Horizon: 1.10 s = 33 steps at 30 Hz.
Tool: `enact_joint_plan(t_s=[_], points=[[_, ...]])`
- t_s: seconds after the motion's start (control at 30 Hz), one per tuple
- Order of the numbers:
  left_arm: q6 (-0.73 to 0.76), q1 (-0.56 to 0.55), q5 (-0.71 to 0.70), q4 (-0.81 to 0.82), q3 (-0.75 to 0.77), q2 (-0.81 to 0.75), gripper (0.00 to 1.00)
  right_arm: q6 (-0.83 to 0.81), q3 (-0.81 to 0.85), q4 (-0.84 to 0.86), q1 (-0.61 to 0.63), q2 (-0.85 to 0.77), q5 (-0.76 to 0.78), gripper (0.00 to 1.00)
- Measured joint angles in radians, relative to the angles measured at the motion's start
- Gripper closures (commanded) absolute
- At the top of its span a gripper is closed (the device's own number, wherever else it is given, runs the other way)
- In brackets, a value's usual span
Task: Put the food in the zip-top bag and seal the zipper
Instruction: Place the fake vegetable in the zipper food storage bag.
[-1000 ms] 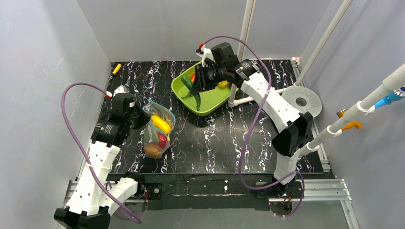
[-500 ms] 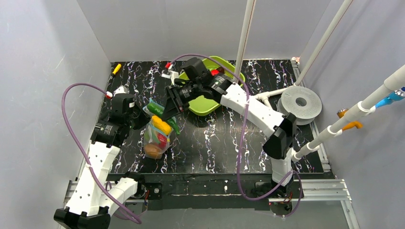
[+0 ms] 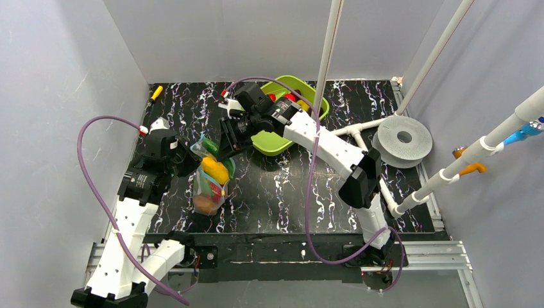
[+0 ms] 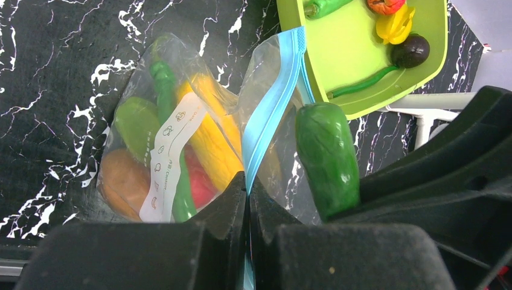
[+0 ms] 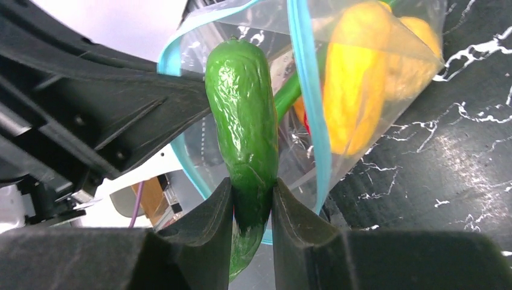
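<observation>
The zip-top bag lies left of centre and holds yellow, red, green and brown food. My left gripper is shut on the blue-teal zipper strip and holds one side of the mouth up. My right gripper is shut on a green toy cucumber, whose tip is at the open mouth between the two zipper edges. The cucumber also shows in the left wrist view and in the top view. The yellow food lies inside the bag.
The lime-green tray stands behind the bag and holds a yellow piece, a dark round piece and a green one. A white spool and white pipes stand at the right. A small yellow item lies at the back left.
My right gripper has carried the green cucumber left from the tray to the bag's mouth. The tray has shifted a little to the right. My left gripper still holds the zipper.
</observation>
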Motion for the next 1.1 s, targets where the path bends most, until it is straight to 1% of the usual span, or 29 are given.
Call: enact_joint_plan(t_s=[0.17, 0.27, 0.37, 0.53, 0.73, 0.87, 0.97, 1.1], points=[[-0.003, 0.0, 0.016, 0.0, 0.0, 0.0, 1.0, 0.0, 0.011, -0.02, 0.007, 0.019, 0.049, 0.64], [-0.003, 0.0, 0.024, 0.0, 0.0, 0.0, 1.0, 0.0, 0.045, -0.025, 0.011, 0.045, 0.071, 0.55], [-0.004, 0.0, 0.029, 0.0, 0.0, 0.0, 1.0, -0.001, 0.09, -0.019, 0.013, 0.076, 0.096, 0.44], [-0.006, 0.0, 0.04, 0.0, 0.0, 0.0, 1.0, -0.006, 0.121, -0.014, 0.018, 0.095, 0.127, 0.33], [-0.006, 0.0, 0.043, 0.0, 0.0, 0.0, 1.0, -0.035, 0.134, -0.002, 0.025, 0.096, 0.155, 0.3], [-0.006, 0.0, 0.043, 0.0, 0.0, 0.0, 1.0, -0.08, 0.115, -0.002, 0.026, 0.081, 0.187, 0.27], [-0.006, 0.0, 0.043, 0.001, 0.0, 0.0, 1.0, -0.127, 0.082, -0.01, 0.029, 0.042, 0.224, 0.25], [-0.005, 0.0, 0.043, 0.003, 0.0, 0.002, 1.0, -0.204, 0.026, -0.016, 0.03, -0.056, 0.295, 0.23]])
